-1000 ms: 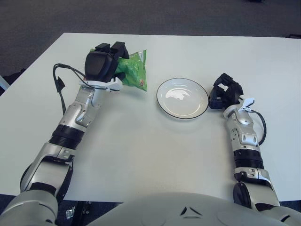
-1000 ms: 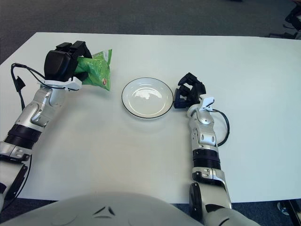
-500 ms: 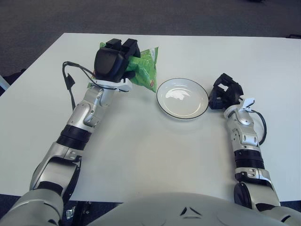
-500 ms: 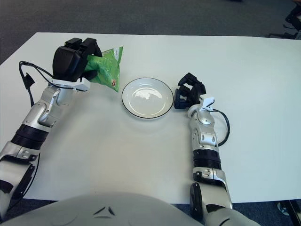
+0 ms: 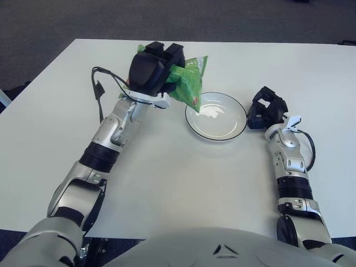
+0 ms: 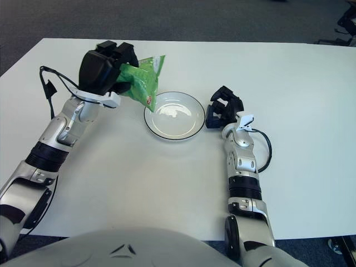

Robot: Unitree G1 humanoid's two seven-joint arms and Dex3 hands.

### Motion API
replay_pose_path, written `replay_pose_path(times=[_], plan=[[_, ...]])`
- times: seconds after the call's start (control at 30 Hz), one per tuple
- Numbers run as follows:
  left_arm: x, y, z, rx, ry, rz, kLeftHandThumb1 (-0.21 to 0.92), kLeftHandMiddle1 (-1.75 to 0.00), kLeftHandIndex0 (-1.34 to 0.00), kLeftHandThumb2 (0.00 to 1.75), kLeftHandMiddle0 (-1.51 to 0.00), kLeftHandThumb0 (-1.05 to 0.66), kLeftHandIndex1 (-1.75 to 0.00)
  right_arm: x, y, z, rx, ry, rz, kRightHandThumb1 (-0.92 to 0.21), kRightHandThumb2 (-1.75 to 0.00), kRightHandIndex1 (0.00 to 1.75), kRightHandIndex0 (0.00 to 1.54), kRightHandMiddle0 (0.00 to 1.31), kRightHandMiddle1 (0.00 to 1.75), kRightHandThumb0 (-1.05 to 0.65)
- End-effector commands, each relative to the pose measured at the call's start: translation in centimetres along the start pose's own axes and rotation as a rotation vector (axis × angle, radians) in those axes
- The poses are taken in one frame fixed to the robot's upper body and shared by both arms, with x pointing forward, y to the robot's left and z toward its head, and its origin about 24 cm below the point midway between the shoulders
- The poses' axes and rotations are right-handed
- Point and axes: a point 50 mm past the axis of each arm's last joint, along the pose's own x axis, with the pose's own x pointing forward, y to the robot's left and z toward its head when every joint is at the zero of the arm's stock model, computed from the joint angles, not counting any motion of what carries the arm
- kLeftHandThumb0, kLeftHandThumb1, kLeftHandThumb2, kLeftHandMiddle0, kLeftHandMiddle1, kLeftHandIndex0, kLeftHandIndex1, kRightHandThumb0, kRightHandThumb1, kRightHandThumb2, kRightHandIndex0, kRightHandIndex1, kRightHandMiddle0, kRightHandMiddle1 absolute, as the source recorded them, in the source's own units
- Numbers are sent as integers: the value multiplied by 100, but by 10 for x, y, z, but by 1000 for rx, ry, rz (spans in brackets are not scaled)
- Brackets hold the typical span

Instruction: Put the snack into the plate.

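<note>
My left hand (image 5: pixel 157 69) is shut on a green snack bag (image 5: pixel 191 84) and holds it in the air, just over the left rim of the plate. The plate (image 5: pixel 216 115) is white with a dark rim and has nothing in it; it sits on the white table at centre right. My right hand (image 5: pixel 266 109) rests on the table just right of the plate, fingers curled and holding nothing. The bag also shows in the right eye view (image 6: pixel 144 82).
The white table (image 5: pixel 178 178) spreads wide around the plate. A black cable (image 5: pixel 100 89) loops off my left forearm. Dark carpet lies beyond the far table edge.
My left hand has carried the snack bag to the right, from well left of the plate to its left rim. The right hand has not moved.
</note>
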Motion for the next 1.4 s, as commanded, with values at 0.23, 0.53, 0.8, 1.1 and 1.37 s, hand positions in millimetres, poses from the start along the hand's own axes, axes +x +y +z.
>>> replay_pose_path(times=[0.23,0.53,0.8,1.1,1.37], plan=[[10,-3,7,-66,-81,-18,-6,-174,-68,175,-89,0,-175,-19,-6,-39,8,168,-25,-11,-155,175,122,72,173,-40],[17,-11,15,-109,-117,-41,-7,-173,-68,175,-89,0,-175,-19,-5,-39,12,162,-18,-18,-148,175,133,73,175,-53],[23,-16,22,-142,-142,-72,-7,-172,-68,175,-90,0,-175,-18,-5,-39,16,160,-17,-18,-148,175,134,73,175,-54],[28,-24,32,-145,-172,-102,-7,-172,-67,175,-90,0,-175,-19,-4,-39,21,160,-17,-18,-148,175,134,73,175,-54],[31,-34,36,-209,-163,-125,-7,-171,-68,175,-91,0,-175,-20,-3,-38,16,157,-13,-18,-148,175,134,73,175,-54]])
